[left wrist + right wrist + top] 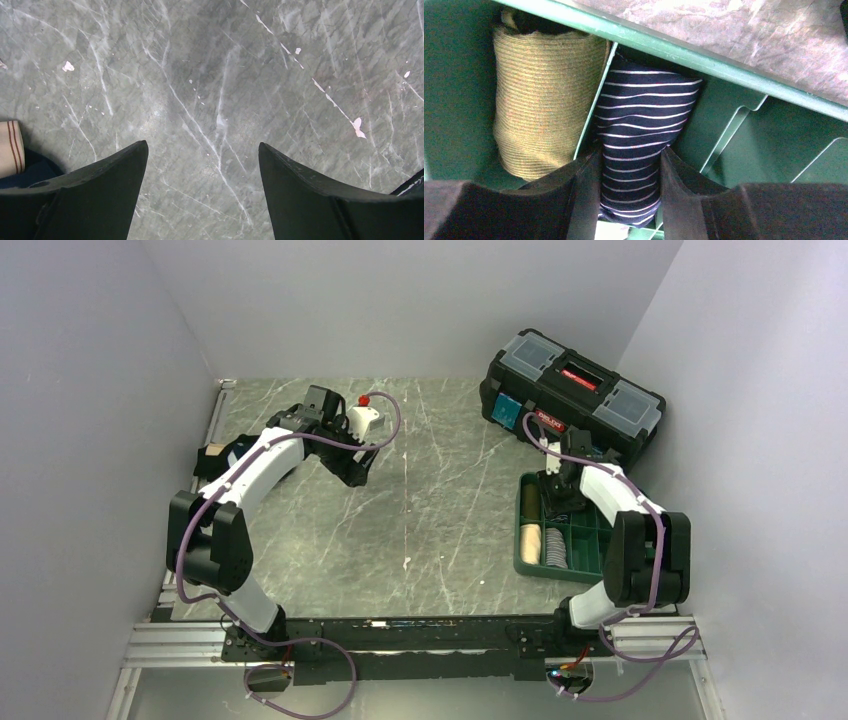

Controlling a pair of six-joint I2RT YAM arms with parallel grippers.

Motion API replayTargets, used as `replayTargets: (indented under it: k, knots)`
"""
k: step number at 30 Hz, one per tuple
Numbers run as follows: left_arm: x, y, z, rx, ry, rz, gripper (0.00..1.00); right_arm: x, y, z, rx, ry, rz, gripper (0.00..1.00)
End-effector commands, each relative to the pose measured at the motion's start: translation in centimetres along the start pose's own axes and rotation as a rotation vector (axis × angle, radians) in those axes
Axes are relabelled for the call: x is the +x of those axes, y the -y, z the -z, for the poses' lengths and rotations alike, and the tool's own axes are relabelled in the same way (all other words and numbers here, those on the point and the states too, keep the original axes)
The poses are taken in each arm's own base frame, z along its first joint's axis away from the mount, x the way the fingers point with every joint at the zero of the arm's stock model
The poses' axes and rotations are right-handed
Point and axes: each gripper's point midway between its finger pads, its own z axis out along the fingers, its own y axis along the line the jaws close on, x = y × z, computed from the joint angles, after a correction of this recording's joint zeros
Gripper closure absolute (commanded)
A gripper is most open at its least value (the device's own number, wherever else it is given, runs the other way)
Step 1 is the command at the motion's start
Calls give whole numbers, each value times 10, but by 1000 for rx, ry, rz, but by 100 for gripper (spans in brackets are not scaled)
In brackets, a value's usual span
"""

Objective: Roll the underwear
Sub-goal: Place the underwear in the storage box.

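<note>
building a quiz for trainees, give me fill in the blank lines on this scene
1. The right end effector pinches the navy underwear with thin ___ stripes.
2. That roll sits in a ___ tray.
3. The left end effector has its jaws ___, holding nothing.
4. The black toolbox has a ___ latch.
Missing words: white; green; open; red

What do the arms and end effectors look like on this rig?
Left arm and right arm: white shells, black joints. A purple cable runs along each. Left end effector and right end effector: two black tapered fingers apiece. The left wrist carries a white module with a red knob.
</note>
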Motion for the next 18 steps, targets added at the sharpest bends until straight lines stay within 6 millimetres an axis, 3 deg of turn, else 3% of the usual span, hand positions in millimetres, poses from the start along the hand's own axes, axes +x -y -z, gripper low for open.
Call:
replayTargets:
  k: [1,9,18]
  knots:
    - [-7,-2,8,-15,25,0,14,3,11,-9,72,0,44,56]
    - [-6,-3,6,-22,21,-1,14,-2,13,-10,109,59,62,54]
    - [-6,-4,5,-23,18,3,13,1,6,-6,77,66,52,44]
